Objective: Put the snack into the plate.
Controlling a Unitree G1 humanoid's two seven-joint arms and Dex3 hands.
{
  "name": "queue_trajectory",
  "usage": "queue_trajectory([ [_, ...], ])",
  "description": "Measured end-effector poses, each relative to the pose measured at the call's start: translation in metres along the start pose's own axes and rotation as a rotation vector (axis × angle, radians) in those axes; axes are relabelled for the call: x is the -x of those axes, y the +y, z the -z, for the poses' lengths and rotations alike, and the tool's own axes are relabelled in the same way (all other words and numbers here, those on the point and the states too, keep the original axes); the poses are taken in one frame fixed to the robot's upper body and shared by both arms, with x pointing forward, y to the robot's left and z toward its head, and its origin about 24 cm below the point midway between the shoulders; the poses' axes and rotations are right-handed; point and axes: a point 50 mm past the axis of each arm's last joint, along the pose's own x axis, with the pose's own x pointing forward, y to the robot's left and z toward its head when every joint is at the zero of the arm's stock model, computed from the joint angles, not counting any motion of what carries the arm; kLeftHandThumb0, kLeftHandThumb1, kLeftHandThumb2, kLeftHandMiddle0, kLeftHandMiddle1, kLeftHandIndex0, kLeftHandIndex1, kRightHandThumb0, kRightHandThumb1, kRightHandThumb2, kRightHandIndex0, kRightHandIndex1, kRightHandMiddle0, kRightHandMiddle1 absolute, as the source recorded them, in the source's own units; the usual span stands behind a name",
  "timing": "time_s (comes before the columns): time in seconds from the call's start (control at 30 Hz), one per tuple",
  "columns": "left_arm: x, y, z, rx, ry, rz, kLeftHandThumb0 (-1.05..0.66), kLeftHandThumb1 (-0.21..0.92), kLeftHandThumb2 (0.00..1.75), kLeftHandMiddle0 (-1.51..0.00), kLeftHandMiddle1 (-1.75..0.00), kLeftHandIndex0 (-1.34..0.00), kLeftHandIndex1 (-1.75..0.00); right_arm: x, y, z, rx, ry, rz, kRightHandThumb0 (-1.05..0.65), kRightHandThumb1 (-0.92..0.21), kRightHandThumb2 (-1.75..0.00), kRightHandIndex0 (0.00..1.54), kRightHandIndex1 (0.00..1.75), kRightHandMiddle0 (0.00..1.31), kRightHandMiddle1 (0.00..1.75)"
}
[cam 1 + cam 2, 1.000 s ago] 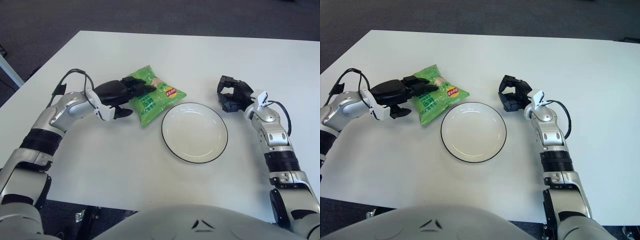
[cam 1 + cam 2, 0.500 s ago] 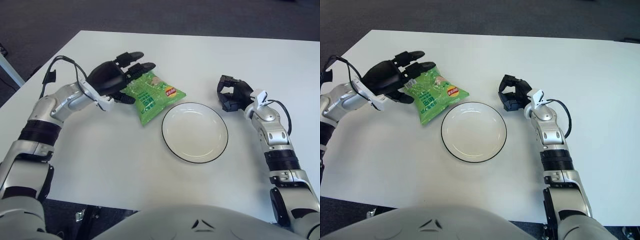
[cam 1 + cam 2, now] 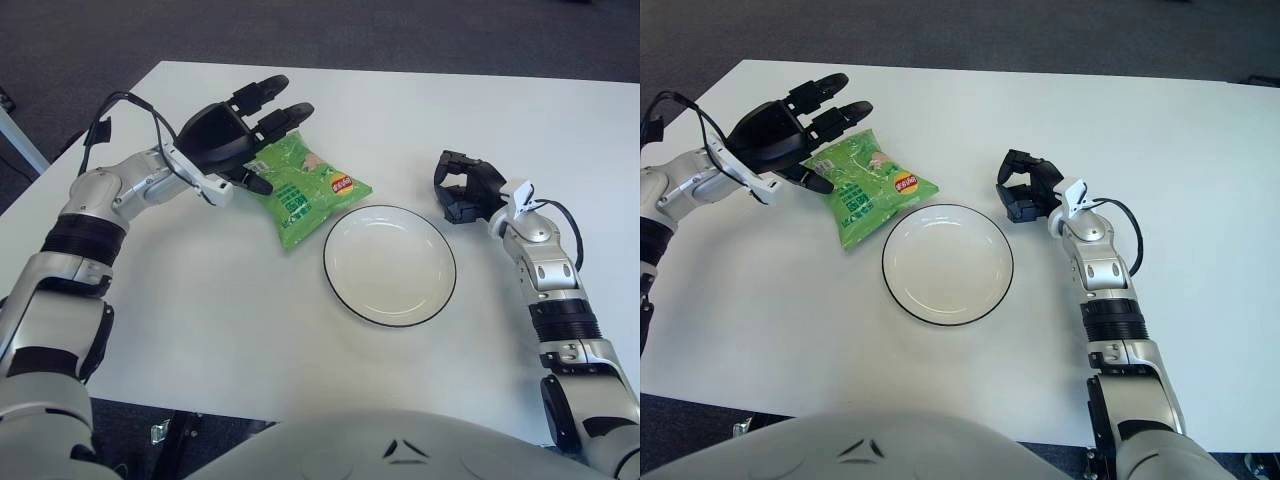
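On the table (image 3: 250,330), I see the plate (image 3: 389,265) bare, the snack (image 3: 305,187) lying just left of it. My left hand (image 3: 232,140) has lifted off the bag, fingers spread wide; right hand (image 3: 465,188) stays curled, empty.

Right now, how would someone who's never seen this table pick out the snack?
Start from the round white plate with a thin dark rim in the middle of the white table. Just off its upper-left edge lies the snack, a flat bright-green bag, the only colourful thing there.
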Motion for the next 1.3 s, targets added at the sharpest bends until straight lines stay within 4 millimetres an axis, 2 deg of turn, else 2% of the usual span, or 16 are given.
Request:
queue_trajectory([
  [0.53,-0.019,-0.003,0.004,0.007,-0.087,0.073,-0.97,0.87,0.25,0.00,0.00,0.00,0.00,0.000,-0.001,0.000,0.003,0.003,-0.001,-0.46,-0.41,-1.21,1.25,1.75,0.54,1.75],
  [0.8,-0.030,-0.014,0.003,0.049,-0.151,0.164,-0.99,0.85,0.23,0.00,0.00,0.00,0.00,0.000,-0.001,0.000,0.003,0.003,-0.005,-0.46,-0.41,-1.21,1.25,1.75,0.55,1.75],
  [1.07,-0.033,-0.022,-0.003,0.088,-0.231,0.319,-1.01,0.82,0.22,0.00,0.00,0.00,0.00,0.000,-0.001,0.000,0.004,0.002,-0.009,-0.46,-0.41,-1.21,1.25,1.75,0.55,1.75],
  [1.3,-0.037,-0.023,-0.004,0.089,-0.282,0.531,-0.99,0.80,0.21,0.00,0.00,0.00,0.00,0.002,-0.001,0.000,0.004,0.003,-0.004,-0.46,-0.41,-1.21,1.26,1.75,0.55,1.75],
])
